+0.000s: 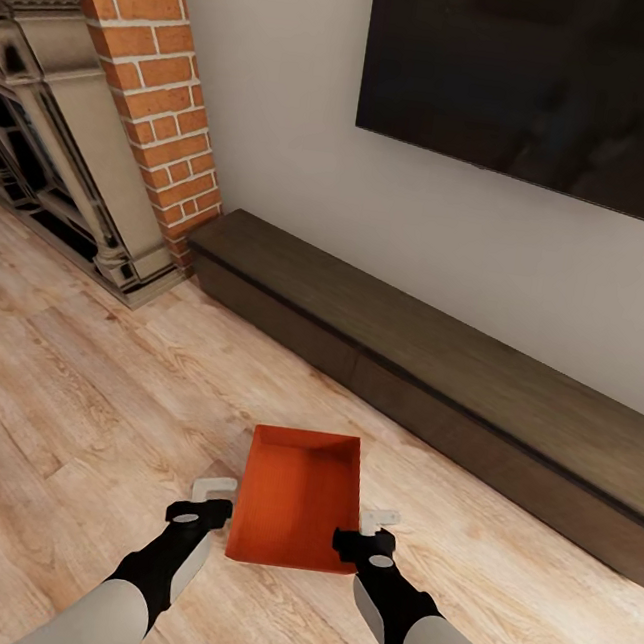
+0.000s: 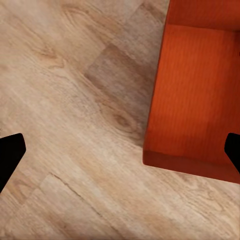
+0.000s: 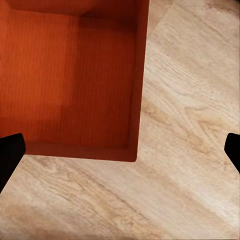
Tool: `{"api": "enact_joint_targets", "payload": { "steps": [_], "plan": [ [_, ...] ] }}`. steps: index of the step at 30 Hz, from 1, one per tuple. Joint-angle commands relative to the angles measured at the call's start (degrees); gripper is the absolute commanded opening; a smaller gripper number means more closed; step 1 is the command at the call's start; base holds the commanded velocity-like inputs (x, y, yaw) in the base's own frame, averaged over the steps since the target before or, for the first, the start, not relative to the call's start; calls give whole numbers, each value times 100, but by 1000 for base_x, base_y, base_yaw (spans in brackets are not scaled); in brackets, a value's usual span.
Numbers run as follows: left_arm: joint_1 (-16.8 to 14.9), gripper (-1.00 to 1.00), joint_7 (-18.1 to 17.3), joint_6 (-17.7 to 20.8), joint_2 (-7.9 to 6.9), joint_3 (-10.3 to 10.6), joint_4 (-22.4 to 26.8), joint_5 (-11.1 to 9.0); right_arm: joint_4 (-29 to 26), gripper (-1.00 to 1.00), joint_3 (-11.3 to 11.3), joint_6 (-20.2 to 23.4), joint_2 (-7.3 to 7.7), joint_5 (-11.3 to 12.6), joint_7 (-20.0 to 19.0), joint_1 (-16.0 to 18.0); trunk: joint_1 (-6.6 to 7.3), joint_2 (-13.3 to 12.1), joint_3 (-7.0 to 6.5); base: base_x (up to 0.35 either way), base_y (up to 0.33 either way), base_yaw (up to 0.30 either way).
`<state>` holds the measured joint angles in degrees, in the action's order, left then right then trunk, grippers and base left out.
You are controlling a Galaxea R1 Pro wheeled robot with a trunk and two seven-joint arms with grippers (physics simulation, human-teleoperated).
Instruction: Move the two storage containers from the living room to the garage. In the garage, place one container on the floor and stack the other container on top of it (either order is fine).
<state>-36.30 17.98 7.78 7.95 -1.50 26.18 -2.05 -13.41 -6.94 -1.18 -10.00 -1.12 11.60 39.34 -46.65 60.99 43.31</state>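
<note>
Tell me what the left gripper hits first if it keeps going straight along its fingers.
Probably the wood floor: the left gripper is open and straddles the bin's wall, so one finger may catch the rim first. Depth is unclear.

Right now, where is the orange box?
In the head view, the storage container sits low and central on the wood floor, between the left gripper and right gripper, before the TV bench.

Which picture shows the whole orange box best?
The head view: the whole box shows there, all four walls, on the wood floor between the left gripper and right gripper. The left wrist view shows one corner; the right wrist view shows another corner.
</note>
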Motion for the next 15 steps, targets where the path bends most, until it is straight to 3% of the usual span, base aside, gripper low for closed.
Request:
{"api": "enact_joint_targets", "payload": {
  "steps": [1,15],
  "plan": [
    [0,100,13,26,2,-13,11,-22,6,100,-22,-5,0,-5,33,4,0,3,4,0,0,0],
    [0,100,45,40,13,-18,22,-21,5,100,-12,-49,0,15,68,4,0,3,4,0,0,0]
  ]
}}
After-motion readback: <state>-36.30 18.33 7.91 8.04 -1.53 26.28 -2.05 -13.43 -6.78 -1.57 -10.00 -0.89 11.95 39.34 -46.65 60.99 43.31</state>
